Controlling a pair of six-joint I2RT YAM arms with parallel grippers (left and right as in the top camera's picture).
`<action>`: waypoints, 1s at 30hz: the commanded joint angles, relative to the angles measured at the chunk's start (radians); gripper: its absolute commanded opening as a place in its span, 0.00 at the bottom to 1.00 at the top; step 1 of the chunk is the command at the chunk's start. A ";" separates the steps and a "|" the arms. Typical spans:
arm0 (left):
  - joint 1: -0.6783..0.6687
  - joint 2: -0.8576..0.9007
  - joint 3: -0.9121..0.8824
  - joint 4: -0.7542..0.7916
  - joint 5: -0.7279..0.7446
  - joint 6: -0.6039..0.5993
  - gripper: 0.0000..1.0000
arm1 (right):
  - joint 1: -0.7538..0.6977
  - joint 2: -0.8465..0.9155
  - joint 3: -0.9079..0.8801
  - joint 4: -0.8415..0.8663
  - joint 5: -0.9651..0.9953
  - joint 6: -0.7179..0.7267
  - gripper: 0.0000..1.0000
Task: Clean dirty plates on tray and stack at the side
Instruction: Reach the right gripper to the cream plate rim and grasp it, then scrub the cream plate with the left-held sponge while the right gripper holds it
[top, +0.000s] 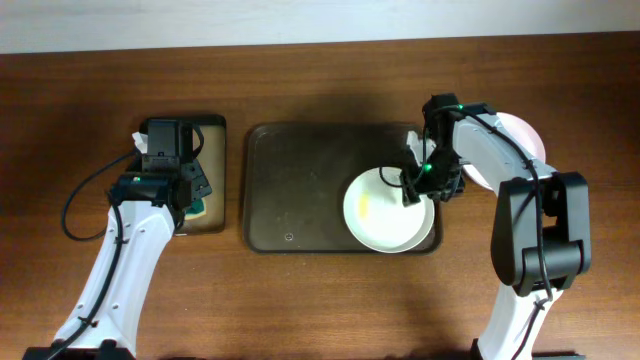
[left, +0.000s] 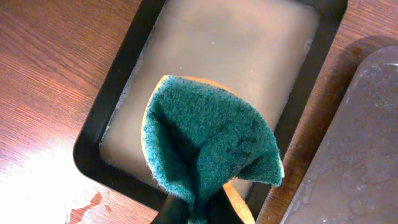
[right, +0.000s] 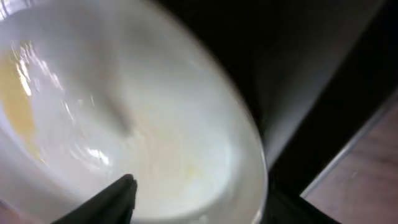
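A white dirty plate (top: 385, 215) with a yellowish smear lies at the right end of the dark tray (top: 290, 180). My right gripper (top: 420, 185) is at the plate's upper right rim. In the right wrist view its jaws stand open astride that rim. One fingertip (right: 124, 190) is over the inside of the plate (right: 155, 112) and the other is outside it. My left gripper (left: 199, 214) is shut on a folded green sponge (left: 208, 137) above the small black tray (left: 112, 112). Another white plate (top: 522, 135) lies on the table right of the tray, partly hidden by the right arm.
The small black tray (top: 215, 130) sits left of the big tray and holds cloudy water. Drops of water lie on the wooden table (left: 87, 208) by its corner. The big tray's wet rim (left: 360, 143) is close to the right of the sponge.
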 joint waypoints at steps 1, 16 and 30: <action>-0.002 0.005 0.000 0.005 0.004 -0.009 0.00 | 0.005 0.003 -0.019 -0.018 -0.026 0.048 0.62; -0.002 0.005 0.000 0.017 0.076 -0.009 0.00 | 0.005 0.003 -0.149 0.138 -0.196 0.199 0.13; -0.139 0.007 0.000 0.035 0.333 -0.006 0.00 | 0.245 0.003 -0.149 0.394 -0.109 0.462 0.17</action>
